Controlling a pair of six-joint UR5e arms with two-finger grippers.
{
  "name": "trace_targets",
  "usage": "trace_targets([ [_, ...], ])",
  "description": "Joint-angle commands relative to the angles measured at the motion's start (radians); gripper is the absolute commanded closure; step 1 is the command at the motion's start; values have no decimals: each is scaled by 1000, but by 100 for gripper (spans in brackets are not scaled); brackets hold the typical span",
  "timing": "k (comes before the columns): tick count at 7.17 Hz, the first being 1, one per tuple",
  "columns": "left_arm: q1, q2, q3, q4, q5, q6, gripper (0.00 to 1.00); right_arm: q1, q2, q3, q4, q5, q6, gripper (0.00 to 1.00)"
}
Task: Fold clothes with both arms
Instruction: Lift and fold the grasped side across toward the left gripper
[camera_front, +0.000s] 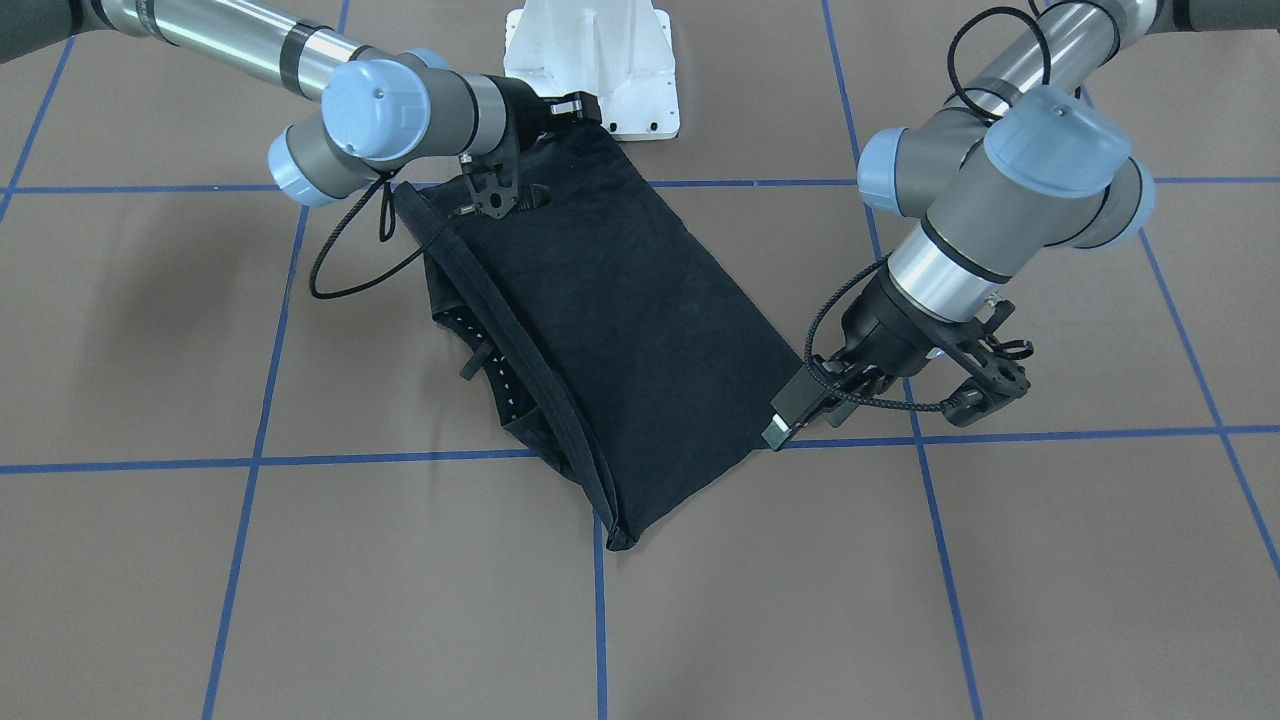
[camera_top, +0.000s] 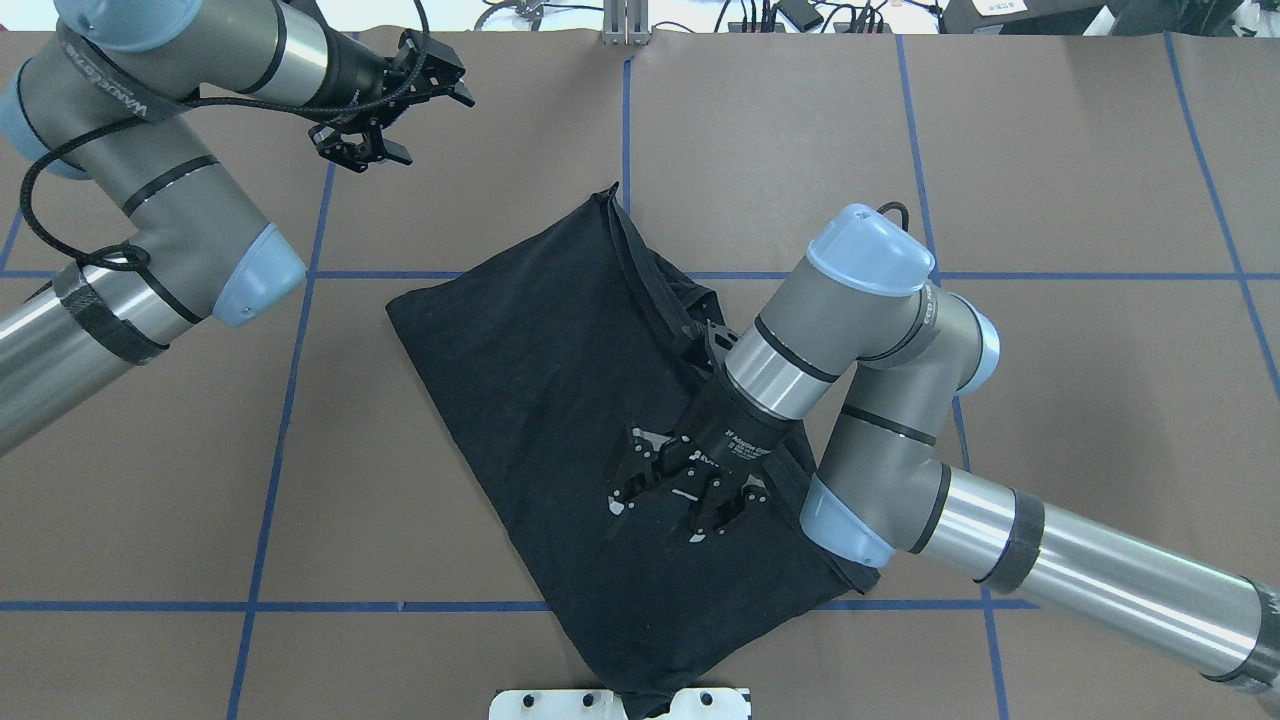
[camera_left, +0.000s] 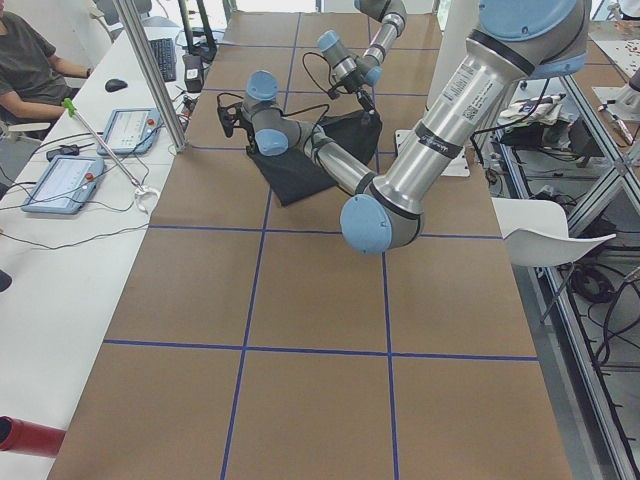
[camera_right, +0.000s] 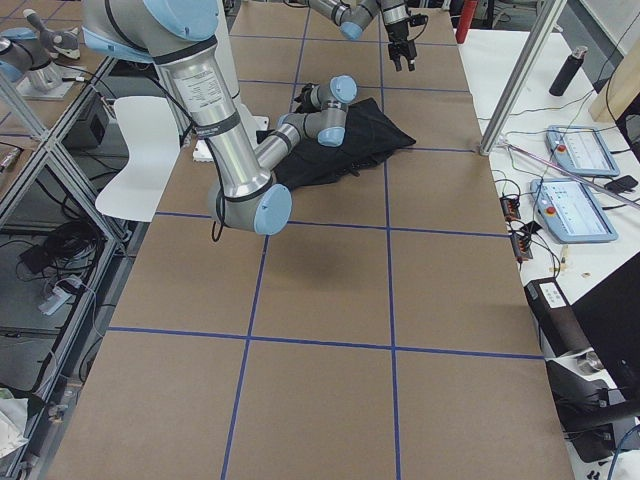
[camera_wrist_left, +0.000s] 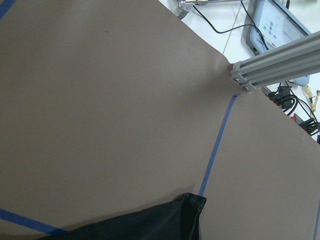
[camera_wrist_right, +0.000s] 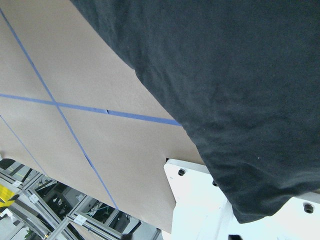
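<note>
- We count one black short-sleeved cotton T-shirt (camera_top: 540, 400), two grey-silver jointed arms with light-blue joint caps, and two black two-finger grippers, one on each arm.
- The T-shirt lies folded into a rough rectangle, set diagonally in the middle of the brown paper-covered table (camera_top: 1050, 180). One of its corners lies over the edge of the white bolted base block (camera_front: 590, 50). A thick rolled hem runs along one long side.
- Blue tape lines (camera_top: 290, 400) divide the table into squares, and the shirt crosses several of them.
- The left arm (camera_top: 170, 190) bends sharply at the elbow and reaches to the far side of the table. The left gripper (camera_top: 432, 125) hangs over bare table, well apart from the shirt, with its fingers spread wide and nothing between them.
- The right arm (camera_top: 880, 400) comes in low and folds back over the shirt, its wrist pointing down at the cloth. The right gripper (camera_top: 655, 515) is over the shirt with its fingers parted. We cannot tell whether the fingertips touch the fabric.
- White lettering on the right gripper's body begins "2F Adaptive", and the rest is too small to read. The left arm carries a black band with pale lettering that we cannot make out.
</note>
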Motion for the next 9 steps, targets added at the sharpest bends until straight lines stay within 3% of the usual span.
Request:
trace_targets([
  [1,3,37,4,-1,0,12,1,92,-1,-10,-4,13,0,0],
  [3,74,107,5,-6,38,59,1,172,1,-34,11,-12,-11,0],
  [5,159,138,22,-9,158,58,1,223,-1,-38,7,-44,-14,0],
  [9,178,157,63,-3,159,59,1,226,2,-38,7,-85,-10,0],
])
